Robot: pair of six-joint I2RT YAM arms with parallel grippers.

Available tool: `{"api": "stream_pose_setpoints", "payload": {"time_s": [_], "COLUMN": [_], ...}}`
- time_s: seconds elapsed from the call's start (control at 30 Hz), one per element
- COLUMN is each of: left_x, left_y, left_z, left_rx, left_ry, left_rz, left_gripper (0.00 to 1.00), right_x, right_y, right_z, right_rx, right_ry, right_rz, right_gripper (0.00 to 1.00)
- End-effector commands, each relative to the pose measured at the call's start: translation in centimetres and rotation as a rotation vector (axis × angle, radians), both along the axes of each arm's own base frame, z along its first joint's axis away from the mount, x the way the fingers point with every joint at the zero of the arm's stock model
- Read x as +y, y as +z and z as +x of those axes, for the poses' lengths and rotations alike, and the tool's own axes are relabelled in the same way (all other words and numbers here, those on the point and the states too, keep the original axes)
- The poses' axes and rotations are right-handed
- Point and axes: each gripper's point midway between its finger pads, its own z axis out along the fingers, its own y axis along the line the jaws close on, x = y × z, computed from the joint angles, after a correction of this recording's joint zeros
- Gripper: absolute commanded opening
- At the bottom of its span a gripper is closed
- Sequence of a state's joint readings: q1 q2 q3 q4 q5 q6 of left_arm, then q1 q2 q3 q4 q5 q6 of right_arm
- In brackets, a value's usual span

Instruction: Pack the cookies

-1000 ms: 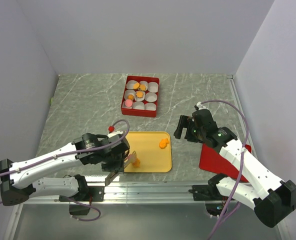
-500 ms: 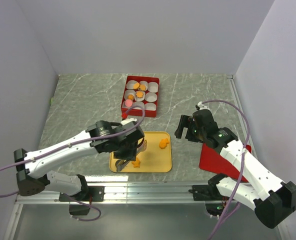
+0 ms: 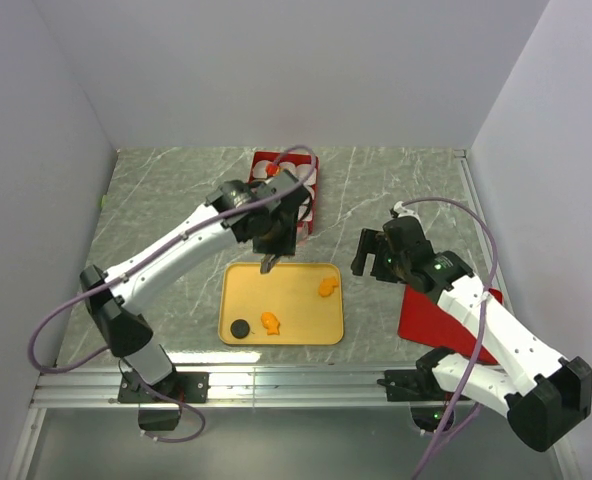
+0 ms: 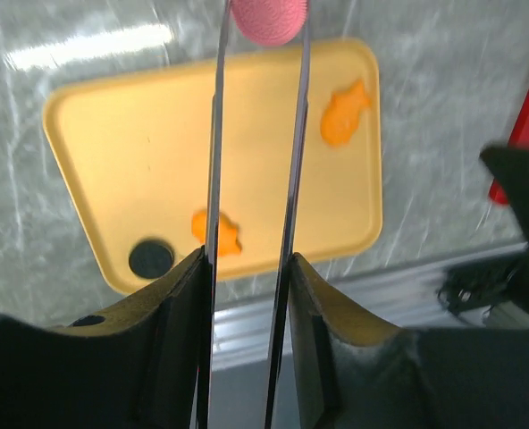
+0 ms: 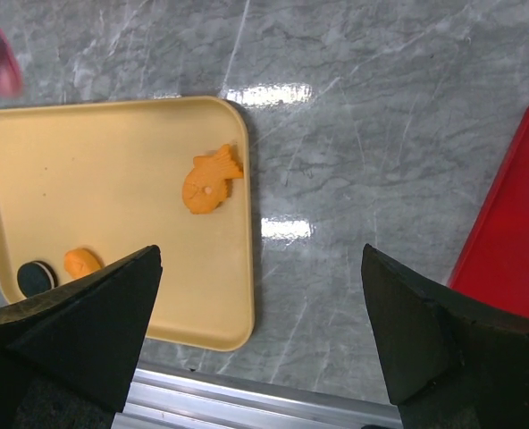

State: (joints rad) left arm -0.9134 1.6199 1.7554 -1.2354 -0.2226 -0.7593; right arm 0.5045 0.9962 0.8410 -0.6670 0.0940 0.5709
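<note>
— Left arm's reached right out from the near edge since a second ago; from above, the left gripper [image 3: 267,262] now hangs over the far rim of the yellow tray [image 3: 296,310], just in front of the red box [image 3: 259,158].

— Holding anything?

— Can't make it out from up there. On the tray I see a black cookie [image 3: 240,328], a small orange cookie [image 3: 270,321] beside it, and a fish-shaped orange cookie [image 3: 326,288] well apart, towards the right edge. The right gripper [image 3: 369,262] hovers off the tray's right side, above the marble table [image 3: 156,220], with a red lid [image 3: 426,320] lying under that arm.

— And the left wrist camera?

— That settles it: the two long thin fingers [image 4: 293,179] are pinched on a pink cookie [image 4: 269,16] at their tips, lifted clear above the tray.

— Right wrist?

— Jaws spread wide, nothing between them. Below sit nearly the whole tray and its three cookies, with the red lid at the right edge of the view.
</note>
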Motion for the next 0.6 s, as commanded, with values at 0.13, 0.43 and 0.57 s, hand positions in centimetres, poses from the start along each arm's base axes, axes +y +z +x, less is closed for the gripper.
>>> {"api": "stream_pose_setpoints", "payload": {"time_s": [0.13, 0.43, 0.57], "left_x": [0.9, 2.3, 2.2], "left_y": [3.9, 1.3, -0.1], "left_z": [8.7, 13.9, 14.7], "left_rx": [-0.127, -0.114, -0.1], "left_ry": [0.033, 0.105, 0.12], "left_rz": [-0.026, 0.032, 0.034], "left_gripper": [0.43, 0.41, 0.41], "right_x": [0.7, 1.5, 1.6], "right_y": [4.5, 5.9, 5.5], "right_z": [2.9, 5.0, 5.6], "right_rx": [-0.098, -0.108, -0.096], "right_ry": [0.004, 0.036, 0.051], "right_rz": [-0.011, -0.037, -0.058], "right_gripper": [1.0, 1.0, 1.0]}}
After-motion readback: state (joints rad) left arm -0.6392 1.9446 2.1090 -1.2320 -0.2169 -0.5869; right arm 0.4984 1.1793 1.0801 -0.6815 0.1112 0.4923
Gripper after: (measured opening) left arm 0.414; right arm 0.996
